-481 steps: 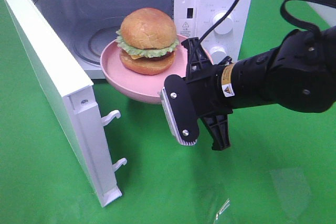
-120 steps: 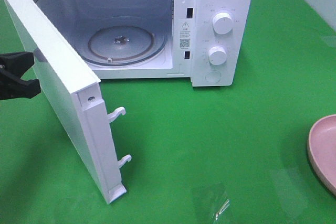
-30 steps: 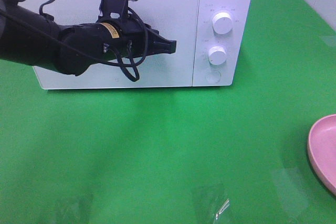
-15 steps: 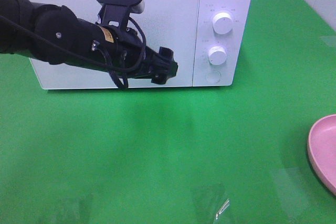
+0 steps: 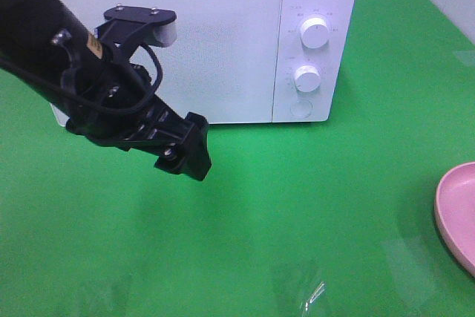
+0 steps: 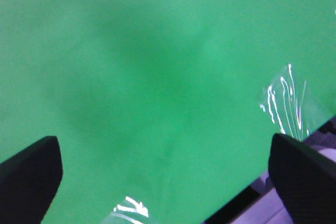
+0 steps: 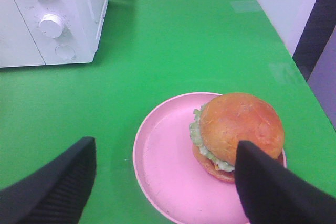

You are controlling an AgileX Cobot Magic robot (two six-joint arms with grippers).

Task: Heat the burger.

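Note:
The burger, with a brown bun and green lettuce, sits on the round pink plate on the green table, right of the microwave. Only the plate's rim shows in the high view, where the burger is out of frame. The white microwave stands with its door shut. My left gripper hangs over the table in front of the door, open and empty, with its fingers wide apart in the left wrist view. My right gripper is open and empty above the plate.
Two white knobs and a round button sit on the microwave's right panel. A shiny tape patch lies near the table's front edge. The table's right edge runs close to the plate.
My left arm has pulled back from the shut microwave door and swung down toward the front. The door was open much earlier. The plate has moved to the table.

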